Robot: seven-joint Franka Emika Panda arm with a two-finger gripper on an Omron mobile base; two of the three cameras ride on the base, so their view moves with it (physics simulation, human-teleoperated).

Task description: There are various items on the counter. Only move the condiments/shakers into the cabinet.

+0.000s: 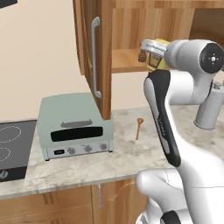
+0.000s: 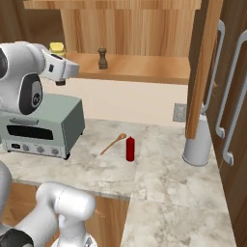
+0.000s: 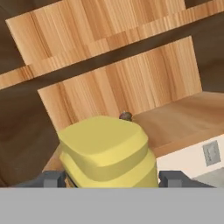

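Note:
My gripper [image 3: 112,178] is up at the open cabinet, shut on the squat yellow bottle [image 3: 105,151], whose cap sits between the two fingertips [image 3: 52,178]. The bottle [image 1: 158,56] hangs in front of the cabinet shelf [image 2: 144,70]. The small dark brown shaker [image 2: 102,58] stands on that shelf, and its knob [image 3: 125,116] peeks out behind the yellow cap. The slim red squeeze bottle [image 2: 130,148] stands upright on the counter [image 2: 164,173]. The wooden spoon [image 2: 113,143] lies just left of it.
The cabinet door [image 1: 105,57] with its long silver handle [image 1: 95,57] stands open, left of my hand. A pale green toaster oven [image 1: 74,127] sits on the counter below it, next to the black cooktop [image 1: 13,148]. A tall grey canister [image 2: 198,144] stands at the right.

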